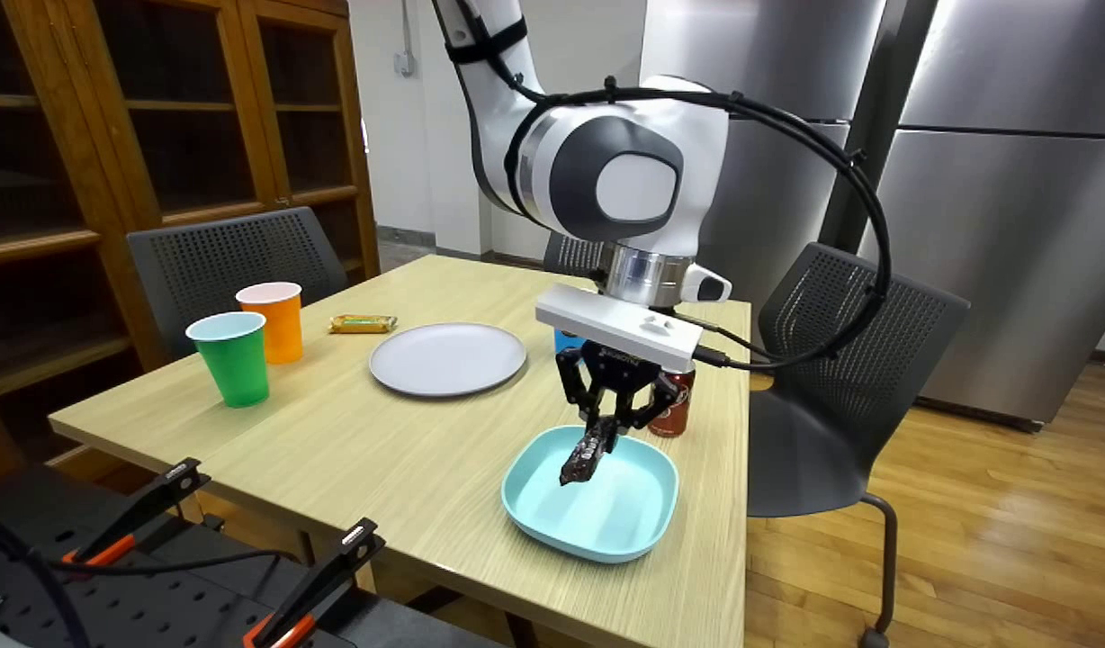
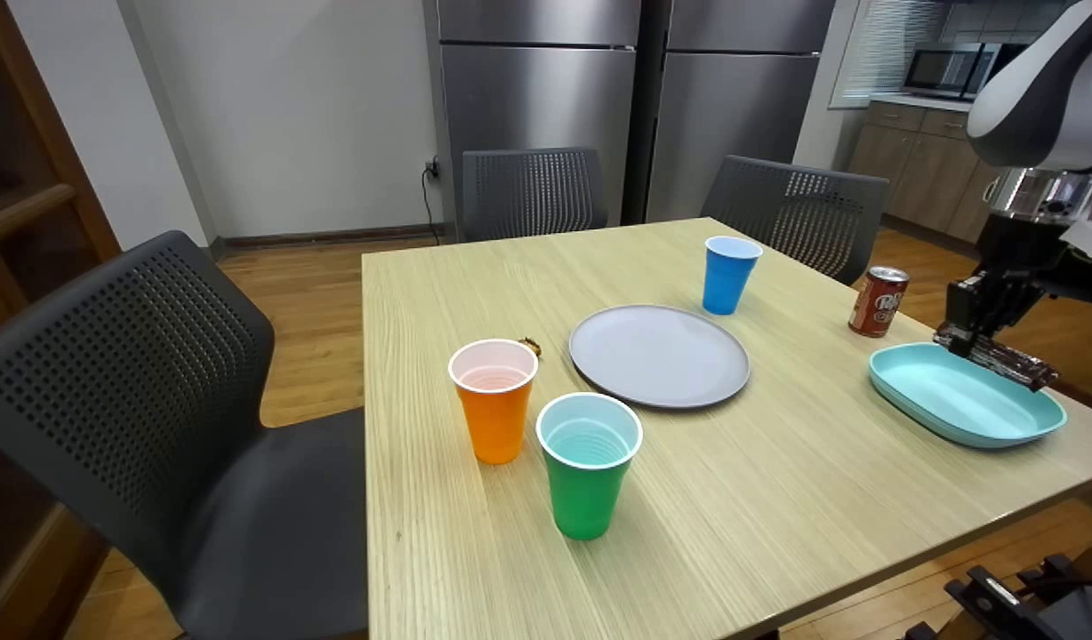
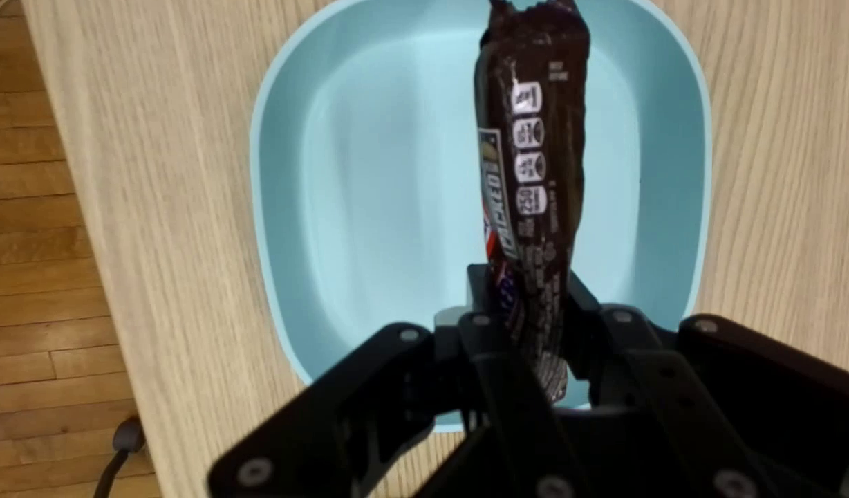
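My gripper [image 3: 525,294] is shut on a dark brown wrapped candy bar [image 3: 535,138], pinching it near one end. The bar's long free part sticks out past the fingers, and a short end shows between them. Below it lies a light teal dish [image 3: 376,180] with nothing in it. In both exterior views the bar [image 1: 584,457] [image 2: 1008,359] hangs tilted above the dish [image 1: 624,517] [image 2: 964,404], its free end lower. A red soda can [image 1: 673,409] [image 2: 878,302] stands on the table just beyond the dish, close to the gripper.
A grey plate [image 1: 449,360] lies mid-table, with a blue cup [image 2: 731,276] near it. Green [image 1: 238,369] and orange [image 1: 284,331] cups stand at the far side from the dish. A yellow-wrapped bar [image 1: 363,324] lies behind the plate. Chairs [image 1: 840,378] surround the table.
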Robot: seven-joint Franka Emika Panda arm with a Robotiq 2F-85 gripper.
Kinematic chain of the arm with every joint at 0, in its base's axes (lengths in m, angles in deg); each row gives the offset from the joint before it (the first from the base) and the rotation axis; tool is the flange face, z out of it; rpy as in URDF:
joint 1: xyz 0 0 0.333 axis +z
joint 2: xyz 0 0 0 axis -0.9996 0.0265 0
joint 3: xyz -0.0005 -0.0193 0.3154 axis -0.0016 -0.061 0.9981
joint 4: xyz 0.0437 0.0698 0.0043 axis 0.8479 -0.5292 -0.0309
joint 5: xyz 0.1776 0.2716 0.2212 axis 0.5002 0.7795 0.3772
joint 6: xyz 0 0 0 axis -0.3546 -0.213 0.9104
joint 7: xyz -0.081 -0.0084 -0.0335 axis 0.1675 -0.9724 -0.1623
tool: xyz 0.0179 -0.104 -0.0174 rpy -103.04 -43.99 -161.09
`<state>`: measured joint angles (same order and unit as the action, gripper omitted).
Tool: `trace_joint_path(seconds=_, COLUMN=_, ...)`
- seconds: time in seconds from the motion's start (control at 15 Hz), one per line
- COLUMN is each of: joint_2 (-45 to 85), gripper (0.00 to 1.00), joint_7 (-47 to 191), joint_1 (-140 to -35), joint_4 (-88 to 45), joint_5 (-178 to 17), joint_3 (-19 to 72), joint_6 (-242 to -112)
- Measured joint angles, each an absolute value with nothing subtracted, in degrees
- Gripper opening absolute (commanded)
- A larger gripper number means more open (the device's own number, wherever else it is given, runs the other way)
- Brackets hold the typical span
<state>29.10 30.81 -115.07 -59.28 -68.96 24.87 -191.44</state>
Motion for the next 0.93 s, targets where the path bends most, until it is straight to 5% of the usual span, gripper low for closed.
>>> trace_joint_path(seconds=0.53, joint_2=32.88, gripper=0.06, joint_7=28.12, joint_1=-115.92, joint_4=-57.23, joint_5=-69.13, joint_3=24.84, joint_6=-193.64)
trace_joint_path(seconds=0.6, joint_2=33.16, gripper=0.49, joint_7=28.05, joint_1=-115.96, joint_4=-57.10, joint_5=-69.20, joint_3=24.84, joint_6=-193.83)
trace_joint_path(seconds=0.93, joint_2=33.55, gripper=0.78, joint_7=26.82, joint_1=-115.96, joint_4=-56.92, joint_5=-70.00, joint_3=24.93, joint_6=-194.25)
